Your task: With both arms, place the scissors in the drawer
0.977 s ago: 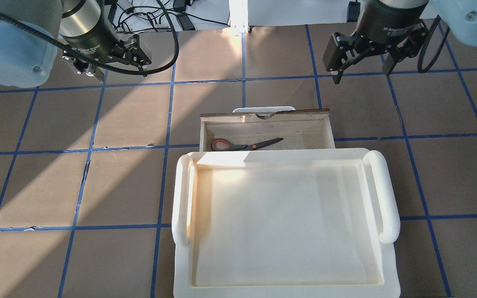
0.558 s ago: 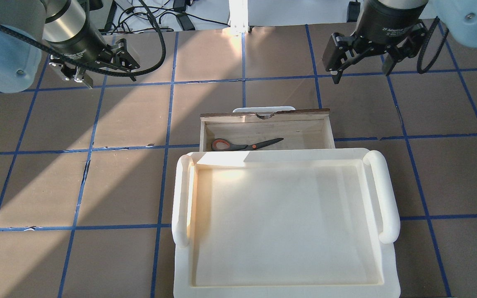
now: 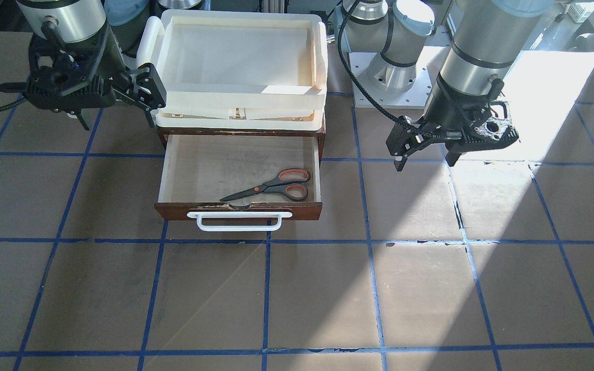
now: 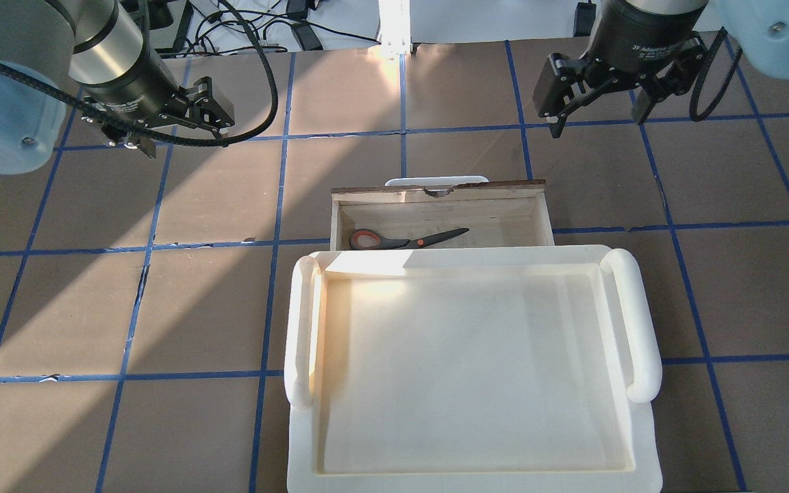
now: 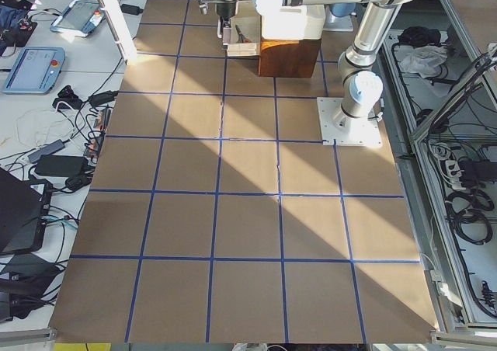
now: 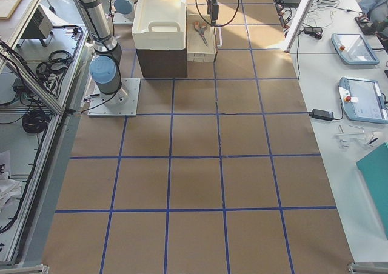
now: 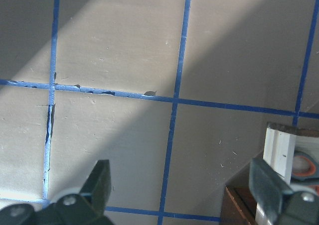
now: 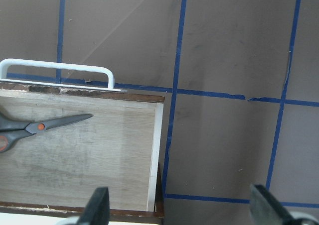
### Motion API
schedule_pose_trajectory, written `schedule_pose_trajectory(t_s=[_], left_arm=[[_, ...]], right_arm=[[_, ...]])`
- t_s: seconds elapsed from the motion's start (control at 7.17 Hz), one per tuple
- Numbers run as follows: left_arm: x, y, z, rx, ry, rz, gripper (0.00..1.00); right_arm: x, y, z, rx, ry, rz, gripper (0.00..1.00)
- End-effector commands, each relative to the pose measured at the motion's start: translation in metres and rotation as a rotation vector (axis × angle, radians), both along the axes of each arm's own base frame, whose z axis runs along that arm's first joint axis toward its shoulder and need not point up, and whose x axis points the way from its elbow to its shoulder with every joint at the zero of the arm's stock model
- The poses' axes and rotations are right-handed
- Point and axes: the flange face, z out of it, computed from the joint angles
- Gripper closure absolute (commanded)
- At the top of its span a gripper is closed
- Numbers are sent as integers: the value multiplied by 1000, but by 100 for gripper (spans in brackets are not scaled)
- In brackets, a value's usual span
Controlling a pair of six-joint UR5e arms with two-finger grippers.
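Note:
The scissors lie flat inside the open drawer, handles toward its left-arm side. They also show in the overhead view and the right wrist view. The drawer's white bar handle faces away from the robot. My left gripper is open and empty above bare table, well to the drawer's left. My right gripper is open and empty above the table, beyond the drawer's right corner. In the left wrist view the drawer's corner and a bit of the scissors' handle show.
A large cream-white tray sits on top of the cabinet, over the drawer's rear part. The table is brown board with blue tape lines. Cables and a white post lie at the far edge.
My left gripper has shifted a little left and back toward the robot, staying open. The right gripper has hardly moved. The scissors and the drawer have not moved.

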Motion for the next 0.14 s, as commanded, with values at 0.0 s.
schedule_pose_trajectory(t_s=[0.0], left_arm=[[-1, 1, 0, -2, 8, -3, 0]], right_arm=[[0, 0, 0, 0, 2, 1, 0]])
